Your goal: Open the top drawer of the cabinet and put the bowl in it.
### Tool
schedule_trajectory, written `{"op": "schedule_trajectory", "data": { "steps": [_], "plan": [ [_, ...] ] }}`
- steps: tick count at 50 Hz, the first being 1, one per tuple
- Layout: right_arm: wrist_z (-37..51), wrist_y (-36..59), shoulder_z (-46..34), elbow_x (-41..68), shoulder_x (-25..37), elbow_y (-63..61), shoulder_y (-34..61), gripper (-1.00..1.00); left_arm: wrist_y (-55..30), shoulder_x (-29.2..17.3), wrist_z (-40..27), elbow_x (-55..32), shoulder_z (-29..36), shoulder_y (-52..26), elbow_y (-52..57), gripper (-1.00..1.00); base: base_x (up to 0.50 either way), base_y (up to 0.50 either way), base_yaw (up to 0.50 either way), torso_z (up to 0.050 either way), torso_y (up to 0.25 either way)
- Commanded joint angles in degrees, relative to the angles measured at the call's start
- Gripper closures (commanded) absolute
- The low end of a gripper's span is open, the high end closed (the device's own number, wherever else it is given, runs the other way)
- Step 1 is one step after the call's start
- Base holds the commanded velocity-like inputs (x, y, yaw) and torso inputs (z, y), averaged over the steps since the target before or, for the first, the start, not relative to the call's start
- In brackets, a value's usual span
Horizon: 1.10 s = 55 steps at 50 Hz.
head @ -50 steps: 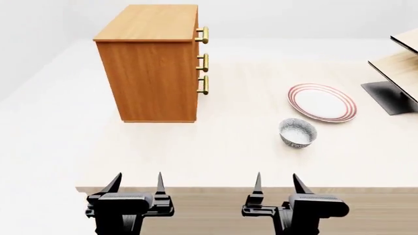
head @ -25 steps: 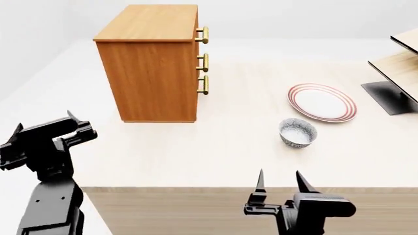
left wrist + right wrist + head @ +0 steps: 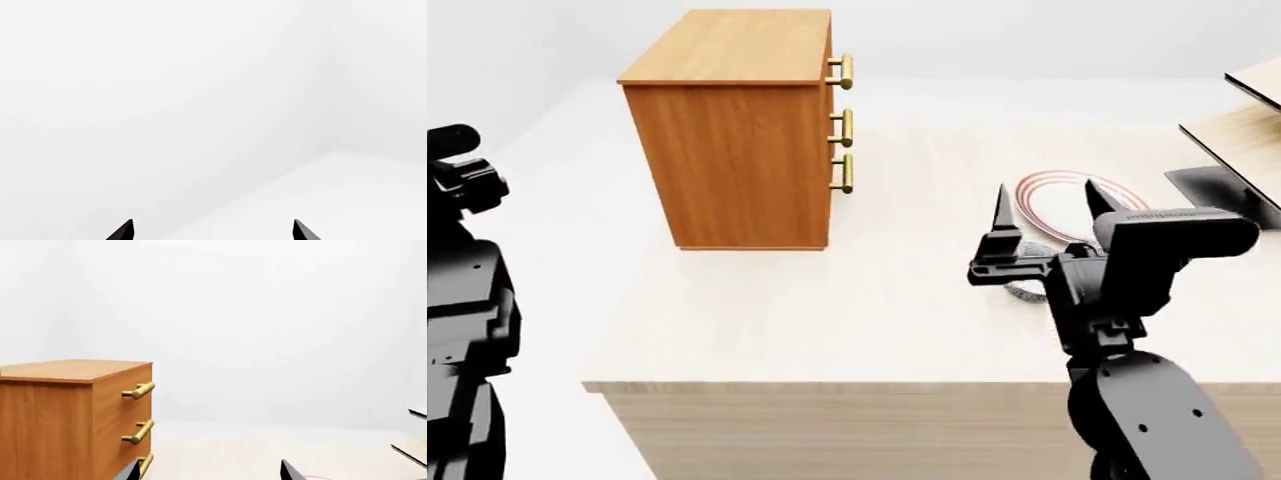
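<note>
The cabinet (image 3: 727, 140) stands at the table's back left, all three drawers shut. The top drawer shows by its brass handle (image 3: 843, 70). In the right wrist view the cabinet (image 3: 60, 420) and the top drawer's handle (image 3: 139, 390) lie ahead to one side. My right gripper (image 3: 1048, 200) is open and empty, raised above the table. It covers most of the bowl; only a sliver of the bowl (image 3: 1017, 291) shows below it. My left gripper (image 3: 213, 232) is open, empty and faces a white wall. My left arm (image 3: 461, 270) is at the far left, off the table.
A white plate with red rings (image 3: 1045, 215) lies behind my right gripper's fingers. A wooden shelf on a dark stand (image 3: 1228, 160) is at the right edge. The table's front edge (image 3: 827, 385) runs below my right arm.
My left arm has swung up and out to the far left. My right arm has risen from the table's front edge and now stands in front of the bowl and plate.
</note>
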Motion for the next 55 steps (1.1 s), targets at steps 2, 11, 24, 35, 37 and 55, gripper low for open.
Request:
{"op": "schedule_trajectory", "data": {
  "steps": [2, 11, 24, 35, 37, 55],
  "plan": [
    [-9.16, 3.02, -9.16, -6.21, 2.18, 36.40, 46.07, -1.00, -2.07, -0.60, 1.28, -0.36, 3.04, -4.25, -4.26, -1.00, 0.00, 0.00, 0.00, 0.000, 0.000],
    [-11.28, -23.51, -12.77, -13.58, -5.14, 91.89, 68.33, -1.00, -1.25, -0.60, 1.40, -0.68, 3.28, -4.54, -4.26, -1.00, 0.00, 0.00, 0.00, 0.000, 0.000],
    [-13.38, -21.16, -4.25, -10.98, -5.04, 95.59, 65.70, -1.00, 2.60, -1.40, -5.32, 0.02, 4.28, -3.84, -4.26, -1.00, 0.00, 0.00, 0.00, 0.000, 0.000],
    [-14.59, -19.53, -2.04, -12.65, -4.90, 95.56, 65.31, -1.00, 3.15, -1.57, -6.63, -0.62, 4.58, -3.67, -4.26, -1.00, 0.00, 0.00, 0.00, 0.000, 0.000],
    [-14.52, -18.89, -1.73, -13.01, -4.95, 95.57, 65.10, -1.00, 3.04, -1.57, -6.61, -0.63, 4.64, -3.70, -4.26, -1.00, 0.00, 0.00, 0.00, 0.000, 0.000],
    [-15.46, -17.72, 1.07, -15.71, -5.14, 95.59, 64.33, -1.00, 2.89, -1.65, -6.14, -0.70, 4.59, -3.72, -4.26, -1.00, 0.02, 0.00, 0.00, 0.000, 0.000]
  ]
}}
